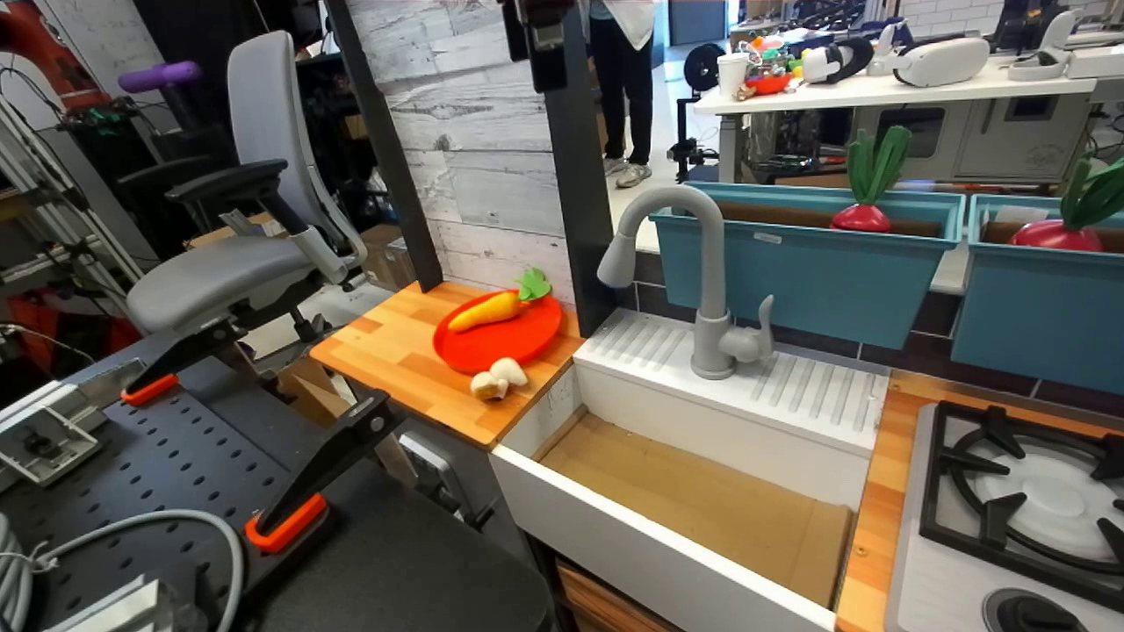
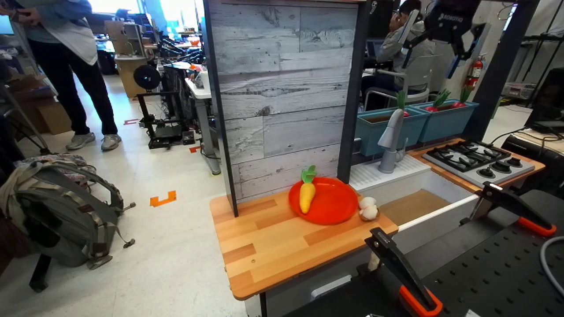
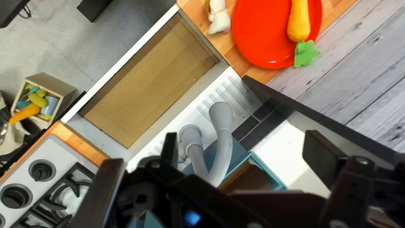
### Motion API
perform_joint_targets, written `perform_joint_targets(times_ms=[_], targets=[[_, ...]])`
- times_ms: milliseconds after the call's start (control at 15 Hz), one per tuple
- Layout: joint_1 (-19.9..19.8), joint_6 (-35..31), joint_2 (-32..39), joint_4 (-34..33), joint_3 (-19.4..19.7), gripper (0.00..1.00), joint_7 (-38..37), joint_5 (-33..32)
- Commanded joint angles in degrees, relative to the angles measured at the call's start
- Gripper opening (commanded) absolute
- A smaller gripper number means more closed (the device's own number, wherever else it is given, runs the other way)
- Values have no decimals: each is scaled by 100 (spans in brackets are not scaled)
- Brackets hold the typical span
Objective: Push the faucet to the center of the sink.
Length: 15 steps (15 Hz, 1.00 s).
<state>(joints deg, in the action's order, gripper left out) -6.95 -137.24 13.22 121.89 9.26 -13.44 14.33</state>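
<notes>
faucet (image 1: 713, 272) stands upright on the back ledge (image 1: 812, 395) of the sink (image 1: 641, 540), spout (image 1: 617, 263) turned toward the plank wall (image 1: 492, 132). the hand (image 2: 427, 71) hangs higher up, its fingers (image 2: 453, 67) wide apart. beside the sink, a plate (image 1: 518, 341) bearing a carrot (image 1: 485, 312) rests on the tabletop (image 1: 378, 351).

We hold our claw (image 2: 427, 71) with its two fingers (image 3: 321, 155) pointing downward. These fingers stand well apart and leave a wide gap between them, below the claw's dark body (image 2: 451, 20). Above this body the view is cut, so we cannot tell how our arm is bent.
</notes>
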Motion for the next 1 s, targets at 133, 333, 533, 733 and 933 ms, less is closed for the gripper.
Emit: perform_joint_targets(times_ms=[133,333,533,733,933], targets=[[-158,-187,1219,-1037,-33,100,-389,168],[-237,-162,1697,-1404,-33,100,-517,165],[-278,-129,2060,-1643,-41,100,-592,122],[-257,-119,2322,-1789,-46,100,-579,65],[-235,-100,2534,-1938,-44,100,-605,50]])
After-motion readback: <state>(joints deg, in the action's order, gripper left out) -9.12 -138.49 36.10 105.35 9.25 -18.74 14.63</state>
